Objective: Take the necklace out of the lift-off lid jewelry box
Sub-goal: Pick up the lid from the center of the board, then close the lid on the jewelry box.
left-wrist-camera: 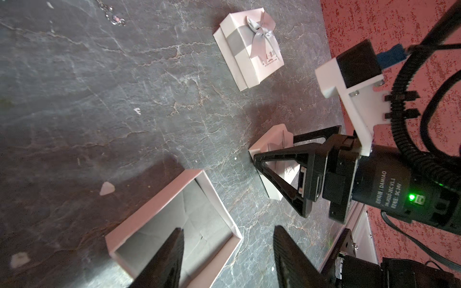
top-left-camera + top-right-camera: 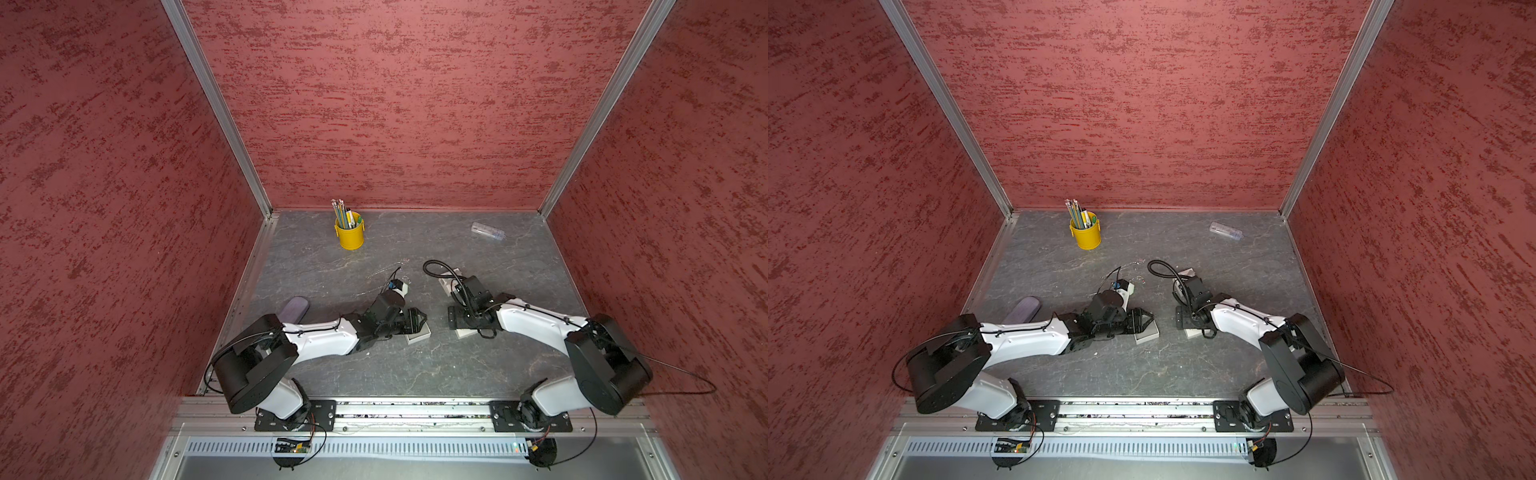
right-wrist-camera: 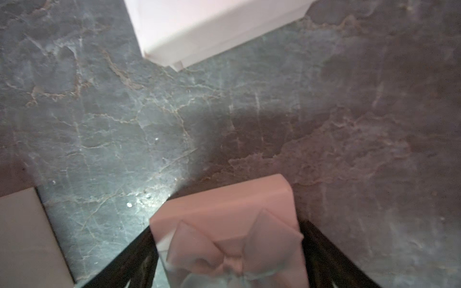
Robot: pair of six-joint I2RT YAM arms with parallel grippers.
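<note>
The jewelry box base [image 1: 159, 207] stands open and empty, pale pink with a grey lining, in front of my left arm [image 2: 417, 336]. My left gripper [image 1: 228, 228] is open above it: one finger over the inside, the other outside over the table. The lid [image 3: 224, 204], pink with a bow, lies on the table between the fingers of my right gripper [image 3: 225, 227], which are closing on it. The necklace [image 1: 116, 20], a thin silver chain, lies loose on the table beyond the left wrist.
A second pink box [image 1: 249, 49] with a grey ribbon bow stands closed behind the right wrist. A yellow cup of pencils [image 2: 349, 235], a clear tube [image 2: 488, 231] and a purple object [image 2: 294, 309] sit farther off. Small pale scraps [image 1: 107, 187] dot the grey table.
</note>
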